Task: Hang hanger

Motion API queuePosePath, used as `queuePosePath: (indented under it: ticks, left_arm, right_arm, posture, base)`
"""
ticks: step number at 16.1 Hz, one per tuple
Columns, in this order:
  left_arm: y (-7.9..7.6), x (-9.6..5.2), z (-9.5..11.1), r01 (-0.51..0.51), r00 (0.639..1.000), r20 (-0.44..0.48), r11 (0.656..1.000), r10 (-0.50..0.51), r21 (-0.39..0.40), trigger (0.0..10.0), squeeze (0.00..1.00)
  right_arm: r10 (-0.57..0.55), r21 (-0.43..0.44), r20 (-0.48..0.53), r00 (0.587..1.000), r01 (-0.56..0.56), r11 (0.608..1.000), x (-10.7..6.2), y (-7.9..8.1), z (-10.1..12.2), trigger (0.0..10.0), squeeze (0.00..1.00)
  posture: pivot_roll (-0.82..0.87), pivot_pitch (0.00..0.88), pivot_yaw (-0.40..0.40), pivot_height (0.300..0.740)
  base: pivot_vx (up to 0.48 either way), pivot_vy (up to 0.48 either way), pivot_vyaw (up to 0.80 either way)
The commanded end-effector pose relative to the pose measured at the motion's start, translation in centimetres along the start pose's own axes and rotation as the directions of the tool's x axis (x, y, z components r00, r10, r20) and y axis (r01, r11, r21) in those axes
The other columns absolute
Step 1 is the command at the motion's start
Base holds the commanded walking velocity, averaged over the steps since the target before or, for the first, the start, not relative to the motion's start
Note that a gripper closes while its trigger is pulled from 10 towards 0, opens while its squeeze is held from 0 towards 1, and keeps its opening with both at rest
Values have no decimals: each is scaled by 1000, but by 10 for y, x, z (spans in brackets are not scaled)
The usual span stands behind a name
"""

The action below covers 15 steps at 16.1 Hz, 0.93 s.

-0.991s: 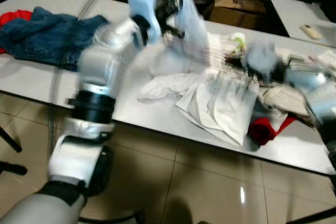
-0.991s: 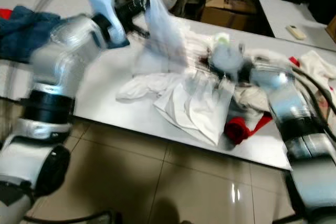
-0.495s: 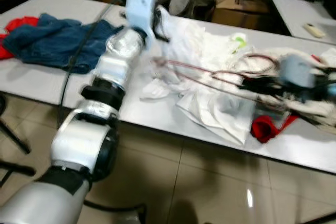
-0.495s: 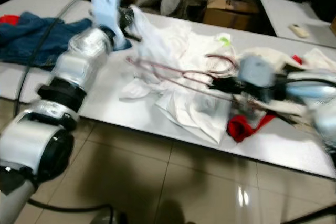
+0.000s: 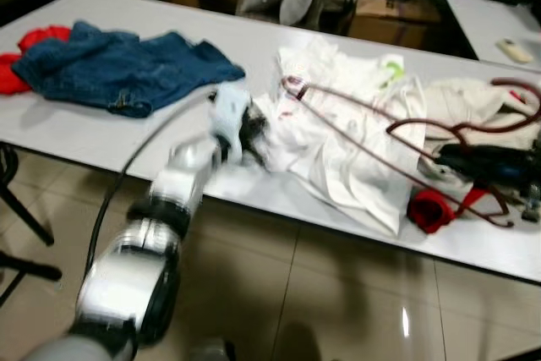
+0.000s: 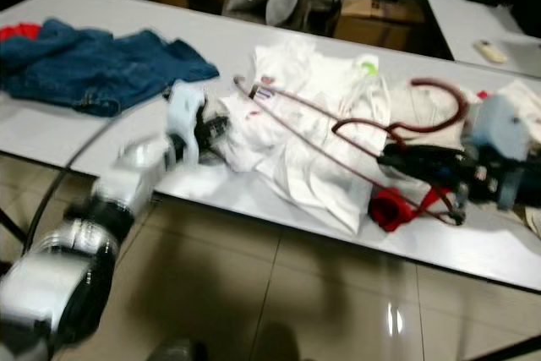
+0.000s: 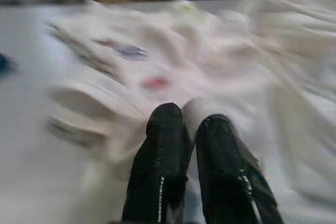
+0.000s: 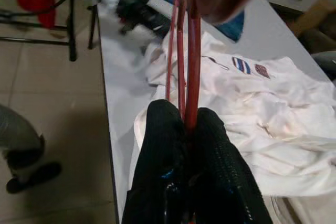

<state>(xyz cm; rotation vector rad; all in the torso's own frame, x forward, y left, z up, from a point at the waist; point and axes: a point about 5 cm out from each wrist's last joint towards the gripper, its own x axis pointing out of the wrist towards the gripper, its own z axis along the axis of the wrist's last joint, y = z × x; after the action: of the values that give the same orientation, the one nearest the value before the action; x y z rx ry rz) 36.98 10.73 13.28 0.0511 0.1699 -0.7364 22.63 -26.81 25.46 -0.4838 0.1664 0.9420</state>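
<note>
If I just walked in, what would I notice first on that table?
Probably the dark red hanger held in the air above the white shirt in the middle of the table, with the right gripper shut on it near the hook end. Then the left gripper pinching the shirt's near edge, and the blue jeans spread out at the table's left end.
</note>
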Motion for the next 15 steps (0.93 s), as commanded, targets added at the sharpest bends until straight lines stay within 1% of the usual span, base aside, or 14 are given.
queuePosePath:
  ticks: [1, 3, 4, 5, 6, 7, 8, 9, 10, 11, 12, 13, 14, 15]
  left_arm:
    - [-6, 1, 7, 80, 996, 25, 997, -80, 11, 10000, 1000]
    - [-15, -8, 2, 148, 989, 21, 988, -149, 42, 10000, 1000]
    - [-25, -16, 0, 202, 979, 24, 976, -205, 84, 10000, 1000]
    - [-44, -27, 11, 230, 965, 92, 961, -246, 155, 10000, 1000]
    - [-51, -32, 16, 236, 959, 113, 953, -260, 191, 10000, 1000]
    - [-56, -35, 18, 247, 955, 115, 947, -274, 206, 10000, 1000]
    - [-64, -43, 23, 255, 950, 114, 932, -292, 259, 10000, 1000]
    - [-67, -52, 29, 235, 954, 108, 920, -281, 314, 10000, 1000]
    - [-66, -58, 33, 213, 960, 102, 918, -260, 335, 10000, 1000]
    - [-63, -66, 37, 196, 968, 83, 923, -235, 330, 10000, 1000]
    - [-62, -71, 39, 192, 972, 69, 926, -226, 326, 10000, 1000]
    - [-61, -84, 39, 220, 972, -1, 919, -233, 327, 10000, 1000]
    - [-63, -91, 36, 284, 959, -81, 897, -273, 338, 10000, 1000]
    - [-66, -96, 32, 340, 940, -152, 870, -305, 358, 10000, 1000]
  right_arm:
    - [-22, 5, 6, 1000, 22, 1000, -3, 1, 2, 10000, 0]
    - [-108, 22, -9, 994, 109, 994, -4, -1, -3, 10000, 0]
    - [-170, 74, -27, 985, 172, 982, -3, 0, -9, 10000, 0]
    - [-226, 132, -47, 973, 231, 964, 7, 6, -14, 10000, 0]
    - [-254, 160, -44, 966, 258, 953, 13, 9, -15, 10000, 0]
    - [-272, 178, -36, 962, 274, 945, 17, 9, -16, 10000, 0]
    - [-331, 225, -6, 944, 324, 919, 30, 10, -14, 10000, 0]
    - [-419, 246, -13, 908, 409, 879, 41, 9, -15, 10000, 0]
    - [-503, 266, -21, 864, 490, 830, 47, 6, -17, 10000, 0]
    - [-583, 307, -8, 813, 557, 772, 56, 5, -16, 10000, 0]
    - [-602, 303, 7, 799, 572, 762, 60, 6, -13, 10000, 0]
    - [-646, 301, -1, 763, 616, 728, 70, 9, -10, 10000, 0]
    - [-635, 345, -5, 773, 597, 724, 77, 11, -9, 10000, 0]
    - [-629, 354, -3, 777, 590, 726, 81, 13, -8, 10000, 0]
  posture:
    - [-3, 0, -4, 740]
    - [-2, 0, -7, 740]
    - [1, 0, -9, 740]
    - [7, 0, -13, 740]
    - [11, 0, -13, 740]
    - [14, 0, -13, 740]
    - [15, 0, -11, 740]
    - [17, 0, -4, 740]
    - [19, 0, -3, 740]
    - [20, 0, -3, 740]
    - [21, 0, -8, 740]
    - [18, 0, -17, 740]
    - [25, 0, -25, 740]
    - [25, 0, -25, 740]
  base:
    - [0, 0, 0]
    - [0, 0, 0]
    - [0, 0, 0]
    - [0, 0, 0]
    - [0, 0, 0]
    - [0, 0, 0]
    - [0, 0, 0]
    - [0, 0, 0]
    - [0, 0, 0]
    - [0, 0, 0]
    - [0, 0, 0]
    - [0, 0, 0]
    - [0, 0, 0]
    - [0, 0, 0]
